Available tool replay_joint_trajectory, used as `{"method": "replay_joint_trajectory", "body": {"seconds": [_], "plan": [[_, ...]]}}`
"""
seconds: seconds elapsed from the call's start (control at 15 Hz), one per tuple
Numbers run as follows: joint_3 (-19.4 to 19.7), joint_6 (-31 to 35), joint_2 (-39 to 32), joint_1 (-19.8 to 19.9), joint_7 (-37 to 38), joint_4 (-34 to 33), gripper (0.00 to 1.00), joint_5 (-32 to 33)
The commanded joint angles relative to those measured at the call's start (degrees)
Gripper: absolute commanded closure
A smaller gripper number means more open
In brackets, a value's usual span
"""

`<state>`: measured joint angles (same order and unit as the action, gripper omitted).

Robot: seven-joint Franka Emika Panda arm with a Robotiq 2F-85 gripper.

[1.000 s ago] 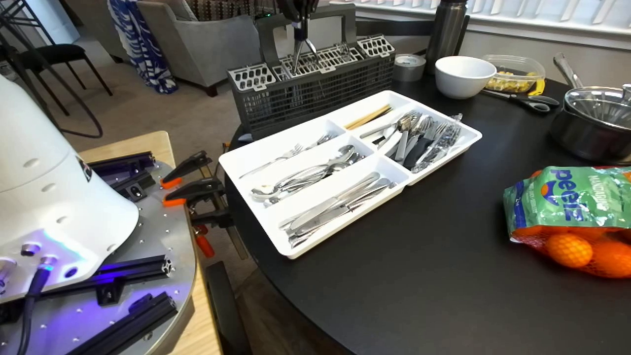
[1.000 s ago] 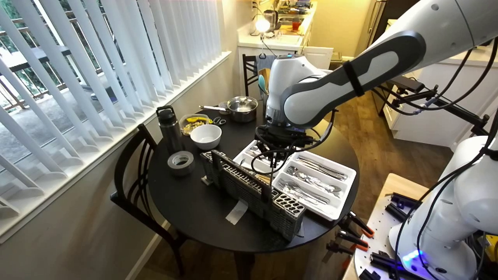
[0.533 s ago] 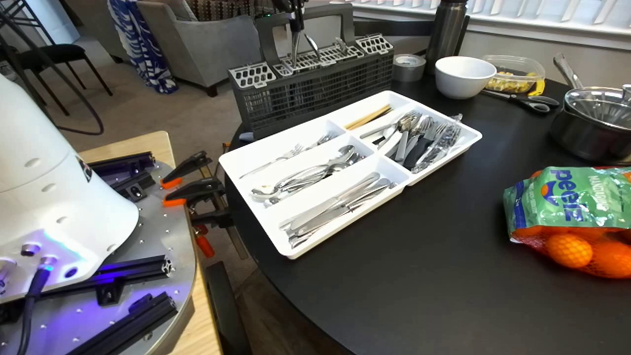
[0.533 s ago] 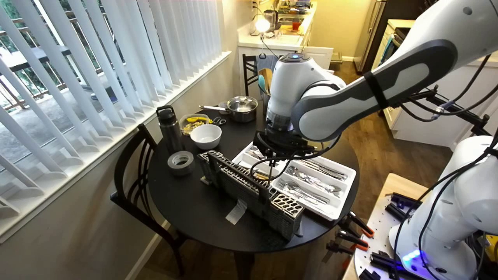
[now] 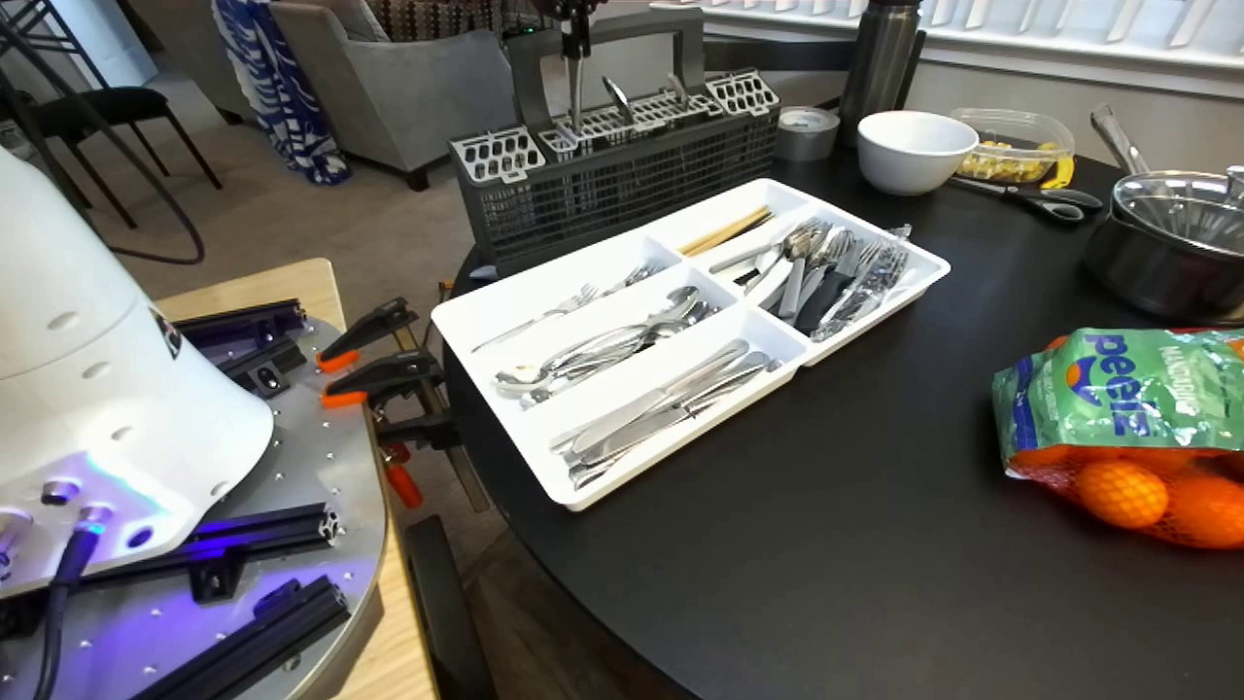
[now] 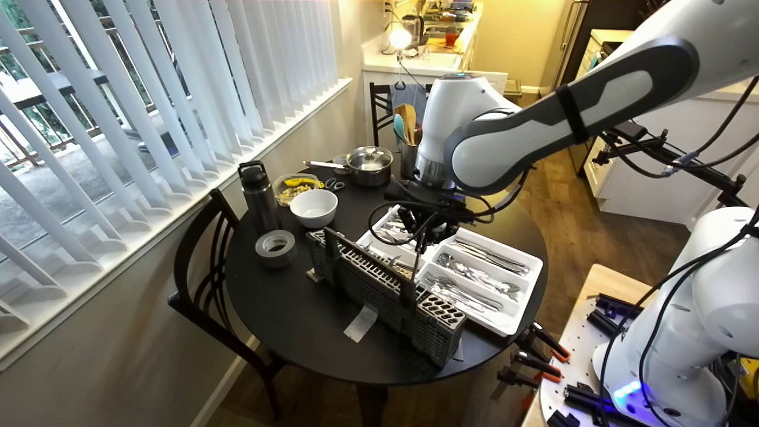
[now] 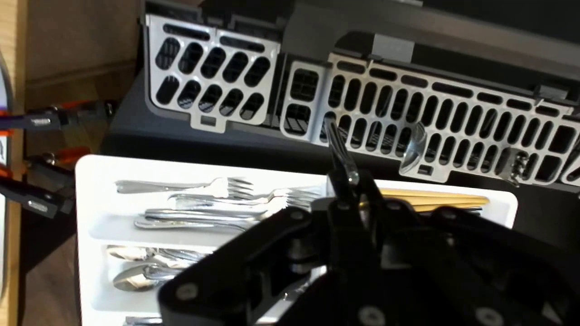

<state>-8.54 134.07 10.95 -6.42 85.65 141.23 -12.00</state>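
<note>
The claw (image 7: 353, 183) is clamped on a slim metal utensil (image 7: 340, 151), whose kind cannot be told because the fingers hide its upper part. The utensil points down from the fingers to the slotted top of a dark gray dishwasher cutlery basket (image 5: 671, 160); in the wrist view its lower end meets one of the slots, though how deep it sits is unclear. A spoon (image 7: 413, 149) stands in the same basket, just beside the held utensil.

Right next to the basket, a white cutlery tray (image 5: 510, 297) lies on the black tabletop (image 5: 875, 544). It has forks (image 5: 583, 299), spoons (image 5: 641, 335), knives (image 5: 661, 413) and chopsticks (image 5: 724, 231) in separate compartments. Near the basket's far end is a roll of tape (image 5: 807, 148), with a steel bottle (image 5: 880, 78) and a white bowl (image 5: 914, 151) close by. A lidded saucepan (image 5: 1157, 262) and a bag of mandarins (image 5: 1157, 408) stand farther off.
</note>
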Motion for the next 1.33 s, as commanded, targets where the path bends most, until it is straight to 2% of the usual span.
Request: {"method": "replay_joint_trajectory", "body": {"seconds": [0.0,0.27,0.53,1.27], "plan": [[1.1,-2.9,0.9,-0.1,-0.3,-1.2,0.98,-7.1],[0.3,-2.5,2.1,1.3,4.8,-0.6,0.98,-2.9],[-0.5,-2.3,5.3,1.1,7.6,0.2,0.98,-0.6],[-1.9,-11.7,21.9,1.6,6.5,0.0,0.98,-0.7]]}}
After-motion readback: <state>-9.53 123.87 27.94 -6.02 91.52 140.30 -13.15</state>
